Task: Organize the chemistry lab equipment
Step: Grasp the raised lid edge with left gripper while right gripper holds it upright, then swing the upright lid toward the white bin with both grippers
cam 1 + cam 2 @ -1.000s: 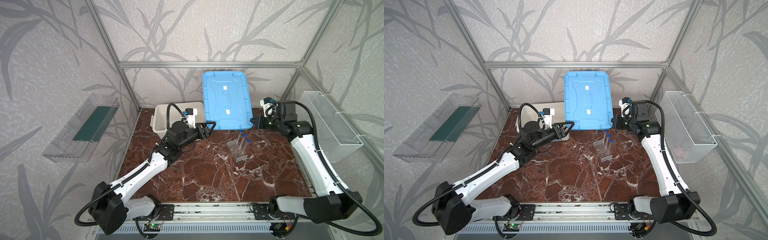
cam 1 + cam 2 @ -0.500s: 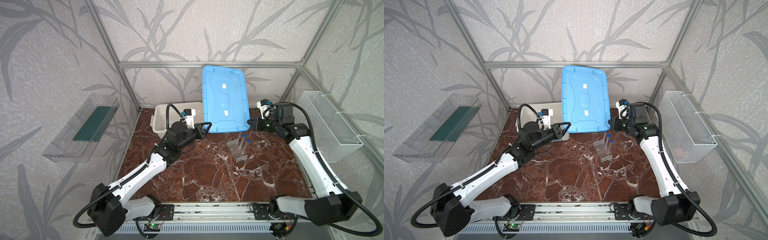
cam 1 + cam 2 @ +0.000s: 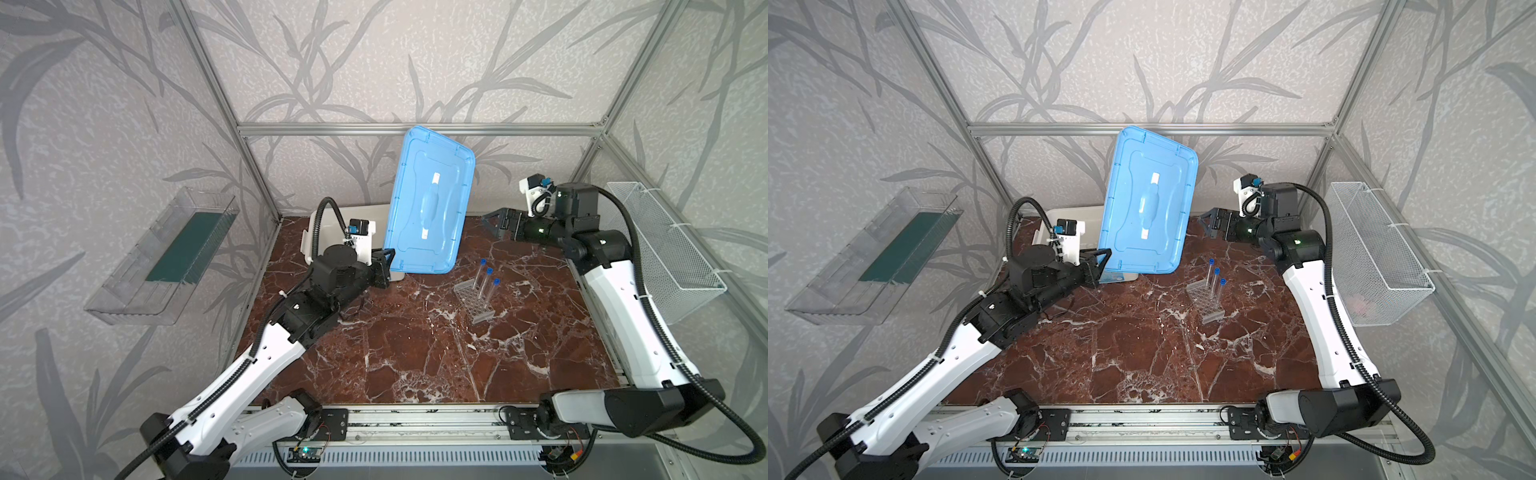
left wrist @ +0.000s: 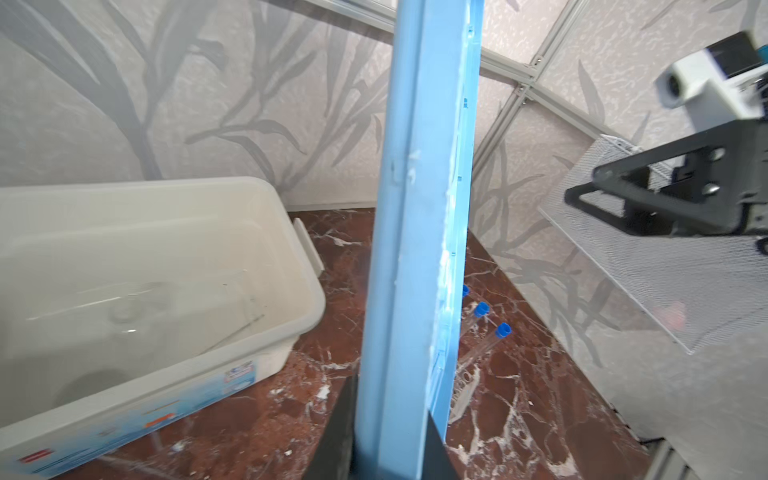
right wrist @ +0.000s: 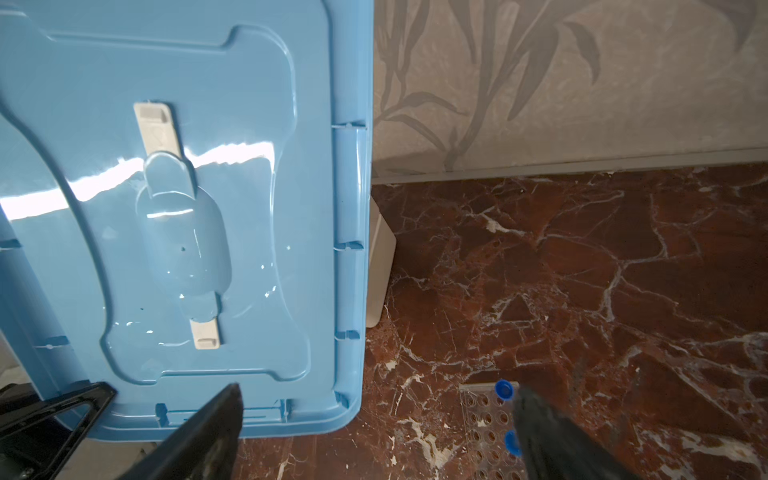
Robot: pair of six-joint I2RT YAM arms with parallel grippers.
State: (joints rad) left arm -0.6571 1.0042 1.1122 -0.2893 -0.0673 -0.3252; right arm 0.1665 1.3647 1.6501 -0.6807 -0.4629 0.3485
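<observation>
Clamping the lid [image 3: 428,208] by its lower corner, the left gripper [image 3: 387,259] holds it nearly upright by the tub [image 4: 145,195], while the right gripper [image 3: 495,224] hangs clear, jaws spread wide.

The blue lid [image 3: 428,208] is raised nearly upright and a little tilted, partly covering the open white tub [image 4: 137,187] at the back of the red-brown marble tabletop [image 3: 415,353]. A wire mesh basket [image 3: 665,249] hangs on the right wall. On the left wall hangs a clear plastic tray [image 3: 137,286] with a dark green mat [image 3: 187,245] inside.
</observation>
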